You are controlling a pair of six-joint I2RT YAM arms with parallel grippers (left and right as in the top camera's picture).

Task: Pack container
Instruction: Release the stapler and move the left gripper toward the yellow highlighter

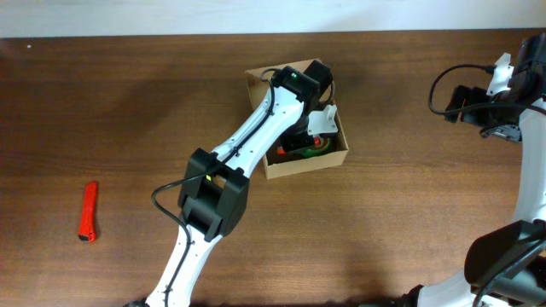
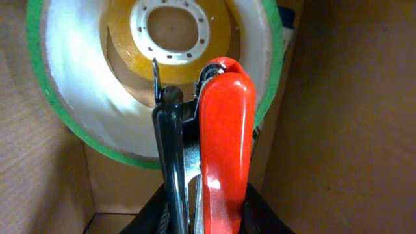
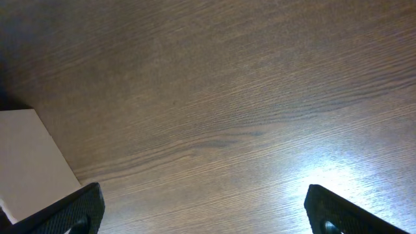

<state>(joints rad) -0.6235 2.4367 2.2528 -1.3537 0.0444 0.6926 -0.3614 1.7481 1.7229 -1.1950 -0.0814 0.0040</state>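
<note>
Left fingers point(image 2: 146, 218) clamp red-handled tool point(image 2: 224, 149) inside tan cardboard box point(image 1: 316, 164), long axis toward green-rimmed tape roll point(image 2: 71, 97). Right fingers point(image 3: 71, 211) spread, well apart from box.

- It looks like a robotics lab bench rather than a home or a shop.
- 2 white-and-black robot arms, the left arm point(image 1: 247, 136) and the right arm point(image 1: 533, 196), work at 1 dark wood-grain table point(image 1: 102, 102).
- A loose black cable point(image 1: 437, 85) loops off the right arm.
- A plain pale wall point(image 1: 256, 15) runs along the table's far edge.
- The container point(image 1: 307, 165) is plain cardboard.
</note>
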